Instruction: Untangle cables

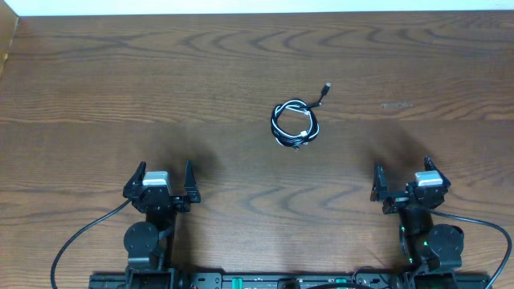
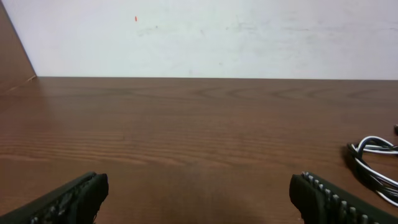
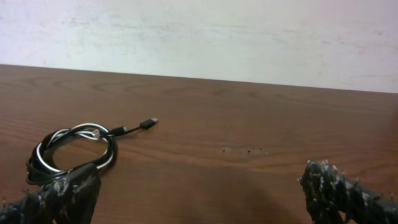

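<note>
Cables [image 1: 295,124], one thin black cord and one white, lie coiled together just off centre toward two o'clock on the brown wooden desk [image 1: 161,80]. The left hand [image 1: 164,170] at seven o'clock and the right hand [image 1: 403,167] at five both gape wide, empty. In the left wrist view the coil sits at three o'clock. In the right wrist view it sits at nine.

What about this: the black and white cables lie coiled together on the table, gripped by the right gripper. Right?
No. The cables lie coiled together on the table, but the right gripper is open and apart from them; the overhead view shows it.
</note>
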Action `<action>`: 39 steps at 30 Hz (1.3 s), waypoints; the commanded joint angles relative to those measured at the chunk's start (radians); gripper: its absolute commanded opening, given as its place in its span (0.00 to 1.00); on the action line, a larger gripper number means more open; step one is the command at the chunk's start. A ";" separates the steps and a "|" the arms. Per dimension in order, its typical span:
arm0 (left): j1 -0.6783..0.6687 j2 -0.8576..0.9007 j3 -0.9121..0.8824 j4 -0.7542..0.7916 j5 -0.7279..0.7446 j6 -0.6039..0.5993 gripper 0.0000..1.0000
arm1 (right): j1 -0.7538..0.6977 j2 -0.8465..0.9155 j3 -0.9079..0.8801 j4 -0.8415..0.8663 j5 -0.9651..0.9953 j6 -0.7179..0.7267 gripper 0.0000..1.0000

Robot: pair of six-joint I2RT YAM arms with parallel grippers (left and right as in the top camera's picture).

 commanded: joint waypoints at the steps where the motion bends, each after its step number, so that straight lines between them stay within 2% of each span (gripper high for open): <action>1: 0.003 0.003 -0.010 -0.048 -0.032 0.017 0.98 | 0.006 -0.005 -0.002 -0.005 0.003 -0.011 0.99; 30: 0.003 0.003 -0.010 -0.048 -0.032 0.017 0.98 | 0.006 -0.005 -0.002 -0.005 0.003 -0.011 0.99; 33: 0.003 0.003 -0.010 -0.048 -0.032 0.017 0.98 | 0.006 -0.005 -0.002 -0.004 0.026 -0.079 0.99; 39: 0.003 0.003 -0.010 -0.048 -0.032 0.018 0.98 | 0.006 -0.005 -0.002 -0.004 0.026 -0.079 0.99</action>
